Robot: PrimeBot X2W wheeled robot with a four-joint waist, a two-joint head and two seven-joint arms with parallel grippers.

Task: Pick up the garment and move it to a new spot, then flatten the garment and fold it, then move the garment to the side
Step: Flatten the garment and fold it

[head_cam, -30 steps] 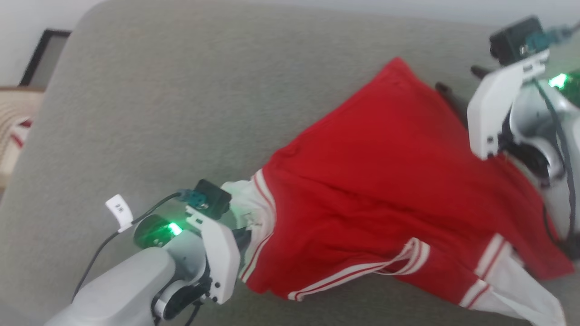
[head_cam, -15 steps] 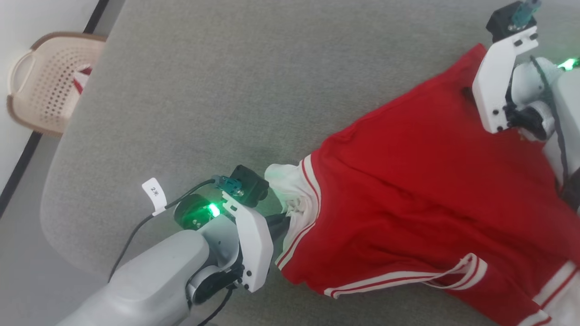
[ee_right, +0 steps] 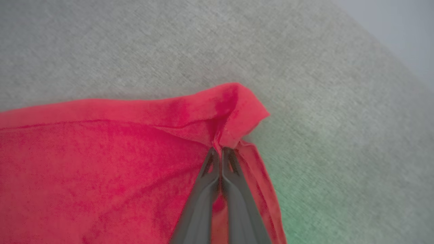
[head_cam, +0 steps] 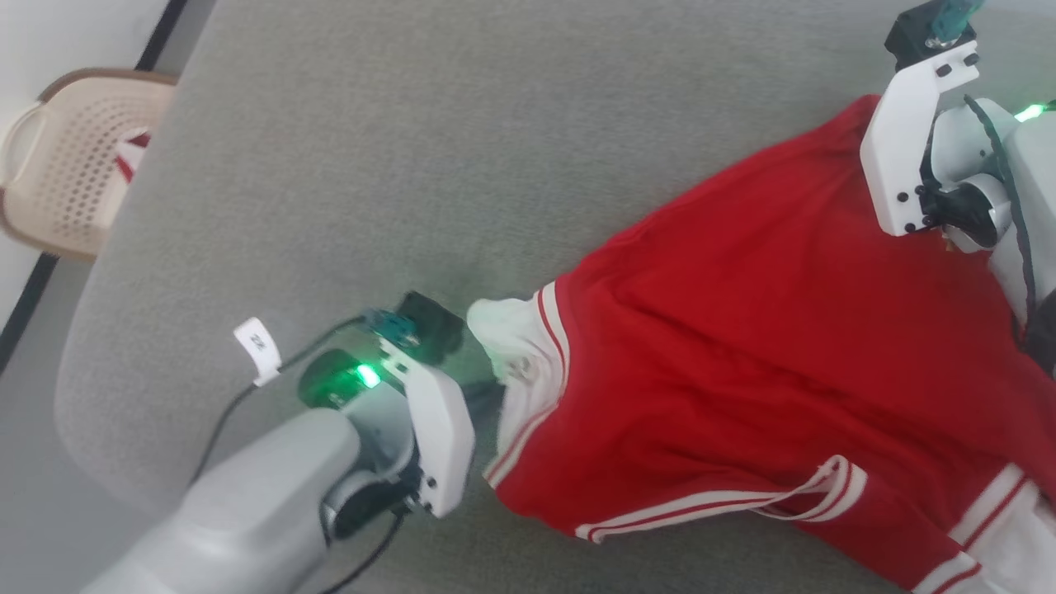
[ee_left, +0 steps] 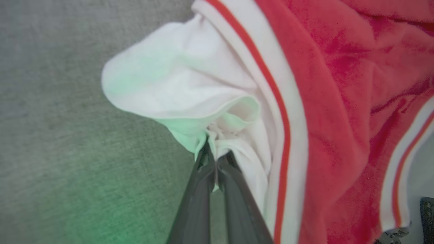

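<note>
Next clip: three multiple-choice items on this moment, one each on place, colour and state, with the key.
1. Where is the basket in the head view? A) upper left, beside the grey cushion B) bottom middle C) lower right
2. What colour is the cloth that the left gripper pinches? A) black B) white C) blue
3. The right gripper is: A) wide open B) shut on nothing C) shut on the garment's red corner
Key: 1 A, it sits past the cushion's edge; 2 B, it clamps the white sleeve; 3 C, its closed tips pinch the red hem.
</note>
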